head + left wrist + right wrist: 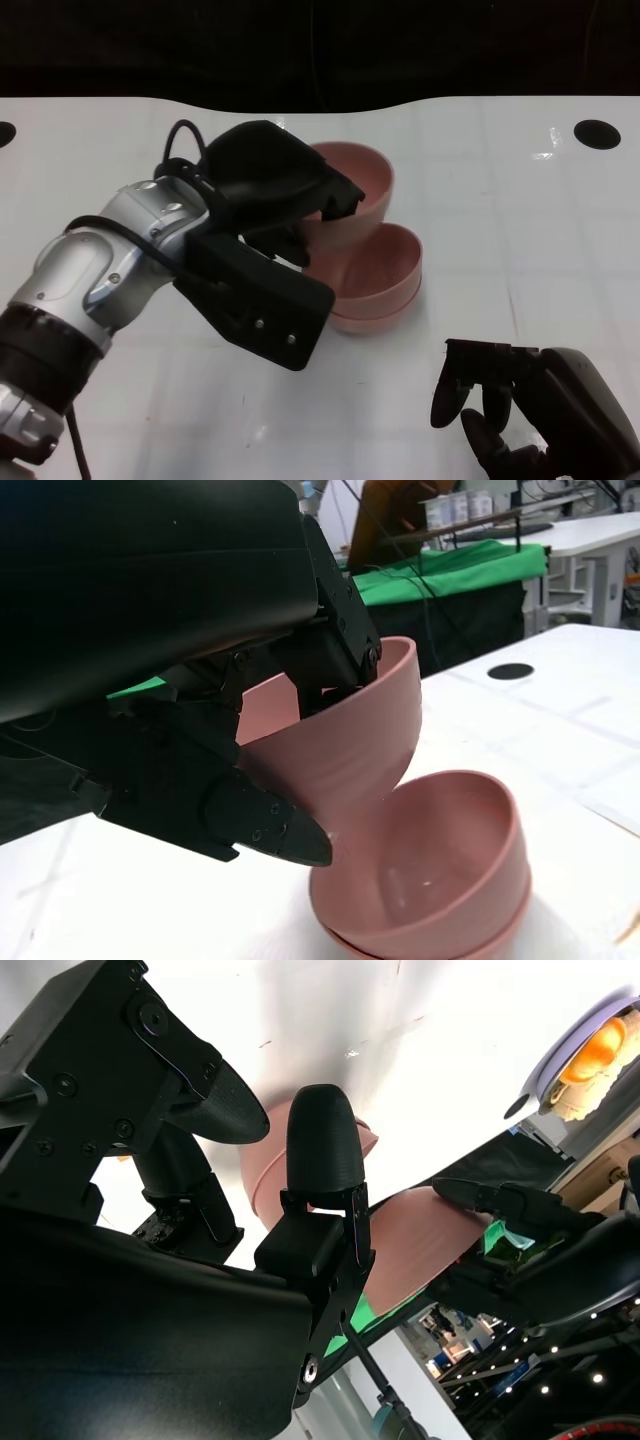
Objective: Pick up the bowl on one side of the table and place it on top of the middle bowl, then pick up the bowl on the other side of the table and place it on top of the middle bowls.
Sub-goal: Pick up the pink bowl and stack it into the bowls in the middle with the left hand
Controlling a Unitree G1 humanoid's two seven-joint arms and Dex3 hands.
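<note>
My left hand (265, 215) grips a pink bowl (355, 195) by its rim, fingers inside and thumb outside, and holds it tilted just above the far edge of the middle stack. In the left wrist view the held bowl (340, 745) hangs over the stacked pink bowls (430, 880), its lower side close to their rim. The stack (375, 275), two bowls nested, sits at the table's middle. My right hand (520, 410) hovers above the table at the near right, fingers apart and holding nothing. The right wrist view shows its fingers (320, 1160) with the pink bowls (410, 1235) beyond.
The white table (520, 220) has a wavy far edge and two black round holes, one at the far right (597, 133) and one at the far left (5, 132). A green-covered bench (450, 570) stands beyond the table.
</note>
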